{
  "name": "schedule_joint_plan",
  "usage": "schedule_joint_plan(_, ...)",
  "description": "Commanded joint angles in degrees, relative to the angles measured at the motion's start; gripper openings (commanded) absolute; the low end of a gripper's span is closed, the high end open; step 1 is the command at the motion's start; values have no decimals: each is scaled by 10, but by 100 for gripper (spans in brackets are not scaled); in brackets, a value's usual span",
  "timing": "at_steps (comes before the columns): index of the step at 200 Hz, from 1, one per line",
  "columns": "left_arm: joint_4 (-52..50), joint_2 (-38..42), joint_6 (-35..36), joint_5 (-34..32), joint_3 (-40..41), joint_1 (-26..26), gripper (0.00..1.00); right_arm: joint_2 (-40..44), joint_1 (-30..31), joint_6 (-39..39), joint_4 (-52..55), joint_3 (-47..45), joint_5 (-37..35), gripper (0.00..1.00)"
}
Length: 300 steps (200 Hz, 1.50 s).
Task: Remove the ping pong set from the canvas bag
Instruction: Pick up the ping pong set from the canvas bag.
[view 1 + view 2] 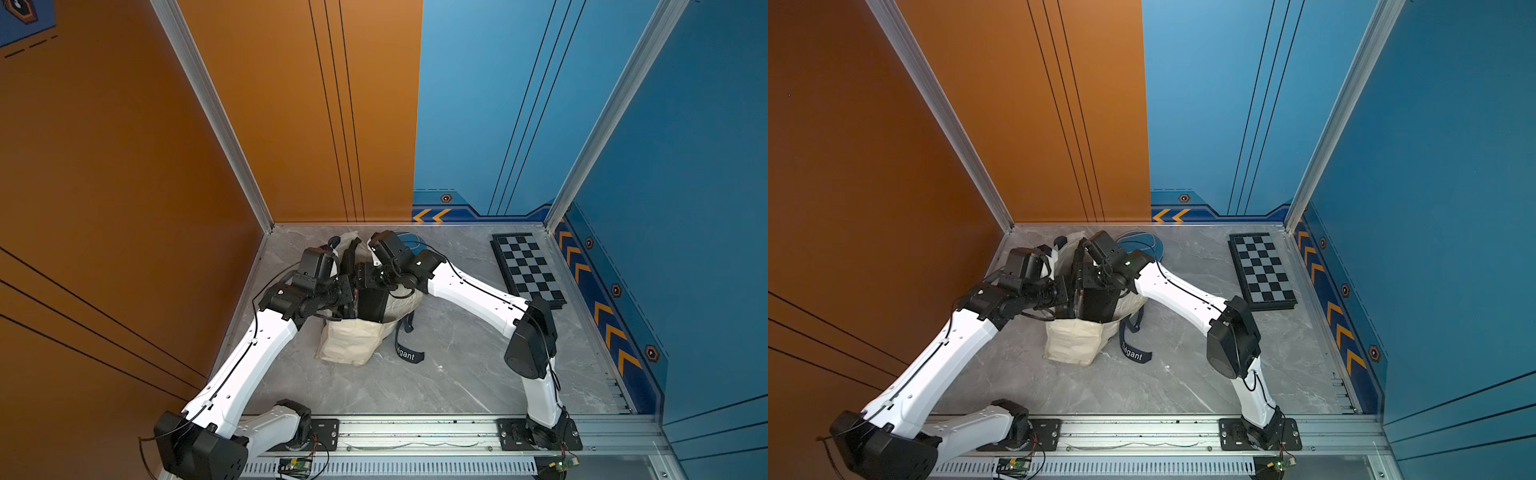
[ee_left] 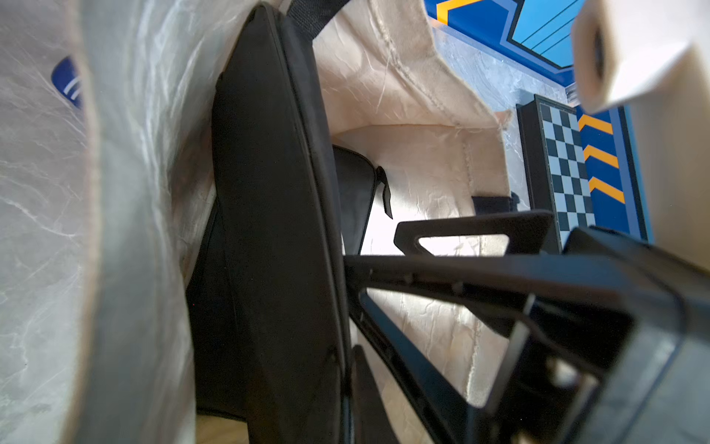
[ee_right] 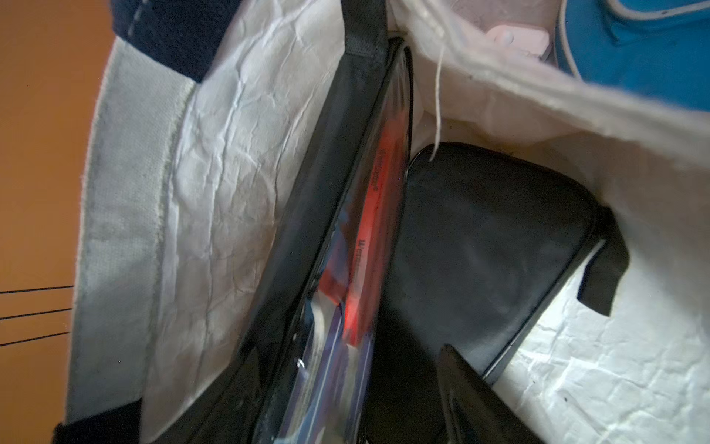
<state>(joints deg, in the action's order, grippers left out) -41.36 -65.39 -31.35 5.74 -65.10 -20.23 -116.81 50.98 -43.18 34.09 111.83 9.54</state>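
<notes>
Holds the right gripper [image 2: 372, 248] spread wide inside the canvas bag [image 1: 349, 340], with one fingertip [image 3: 465, 384] pushed down between the clear face of the ping pong set [image 3: 369, 215] and a black pouch [image 3: 488, 238]. Looks ready to close on the set's upper edge; has no grip on it yet. Presses the left gripper [image 1: 334, 249] together, apparently on the edge of the ping pong set; cannot confirm the contact, hidden under the wrist. Probably holds the set steady while the right gripper gets ready to close on it. Finds the set standing on edge in the bag, black back toward the left wrist view, top poking above the rim in both top views. Leaves a blue paddle cover [image 1: 1146, 245] just behind the bag and a chessboard [image 1: 528, 270] well apart on the marble table [image 1: 457, 365].
</notes>
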Motion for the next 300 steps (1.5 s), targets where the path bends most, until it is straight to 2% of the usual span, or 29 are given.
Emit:
schedule_joint_plan(1,47,24,42,26,3,-18,0,-1,2,-15,-19,21,18,75)
schedule_joint_plan(31,56,36,57,30,3,-22,0,19,2,-36,-66,-4,20,75)
schedule_joint_plan(134,65,61,123,30,16,-43,0,37,-33,-69,-96,-20,35,75)
schedule_joint_plan(203,66,60,130,19,27,-49,0,65,-58,-67,-107,-41,45,75)
schedule_joint_plan(263,74,60,136,-11,24,-59,0,41,-30,-43,-45,-37,20,75)
schedule_joint_plan(300,84,63,143,-34,22,-76,0,7,-14,-24,5,-4,15,74)
